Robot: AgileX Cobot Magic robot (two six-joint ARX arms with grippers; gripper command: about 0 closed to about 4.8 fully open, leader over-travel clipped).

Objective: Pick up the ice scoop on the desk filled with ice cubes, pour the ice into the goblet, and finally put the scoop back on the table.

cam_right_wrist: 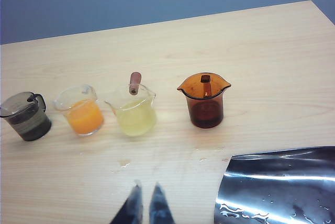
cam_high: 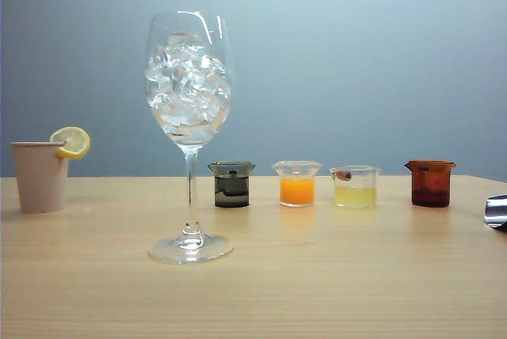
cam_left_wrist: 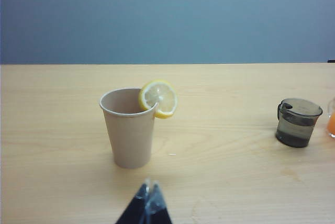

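nearest in the right wrist view, the right gripper (cam_right_wrist: 145, 205) hangs over the worktop (cam_right_wrist: 261, 51) with its jaws drawn almost together and nothing between them. just beside it lies the ice scoop (cam_right_wrist: 277, 187), shiny steel with water droplets on it, flat on the wood; in the exterior view only its edge (cam_high: 497, 211) shows at the right border. a few wet spots mark the wood near it.

the left gripper (cam_left_wrist: 149, 203) hovers well above the worktop in front of a beige cup (cam_left_wrist: 129, 127) with a lemon slice (cam_left_wrist: 158, 98) on its rim; its jaws look closed to a point, empty.

further in stands the goblet (cam_high: 188, 133), upright, its bowl packed with ice cubes (cam_high: 187, 81). behind it runs a row of four small beakers: smoky grey (cam_high: 231, 184), orange (cam_high: 297, 184), pale yellow (cam_high: 355, 187) and amber brown (cam_high: 430, 183). no writing or label is readable anywhere.

the worktop is pale wood with fine grain; a plain blue-grey wall (cam_high: 356, 54) closes the back.
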